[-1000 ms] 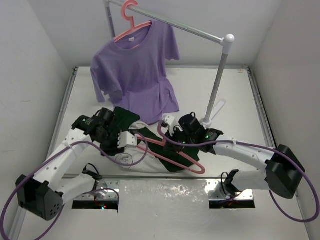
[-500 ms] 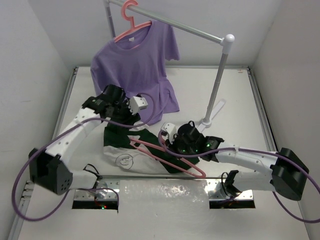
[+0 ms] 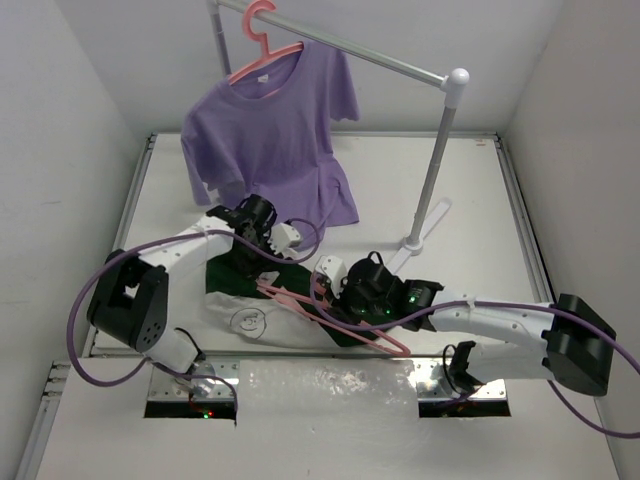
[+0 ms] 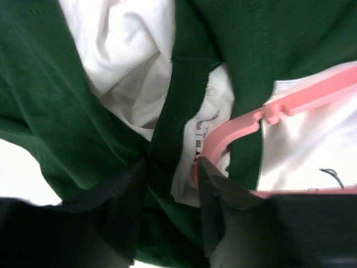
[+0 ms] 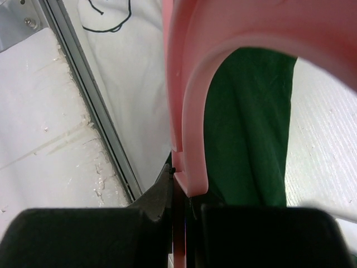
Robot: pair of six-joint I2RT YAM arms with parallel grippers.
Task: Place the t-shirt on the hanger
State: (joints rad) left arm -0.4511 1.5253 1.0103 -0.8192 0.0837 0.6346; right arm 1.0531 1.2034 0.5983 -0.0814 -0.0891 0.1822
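The t-shirt [image 3: 250, 320] lies crumpled on the table, white body with a black print and dark green sleeves. The pink hanger [image 3: 385, 340] lies slanted across it. My left gripper [image 3: 262, 262] is down at the shirt's neck. In the left wrist view its fingers [image 4: 215, 206] are closing round the green collar [image 4: 184, 100], with the hanger's shoulder [image 4: 290, 97] just right of them. My right gripper [image 3: 335, 298] is shut on the hanger near its hook. In the right wrist view the gripper [image 5: 181, 192] pinches the hanger's pink bar [image 5: 189, 111] over a green sleeve [image 5: 245, 139].
A purple t-shirt [image 3: 270, 150] hangs on a twin pink hanger [image 3: 262, 45] from a rail at the back. The rack's pole [image 3: 435, 160] and its base [image 3: 410, 243] stand right of the shirt. A metal strip [image 3: 330, 385] runs along the near edge.
My left gripper lifted off the shirt, swung toward the back, then came down on the collar. My right gripper stayed shut on the hanger and barely moved.
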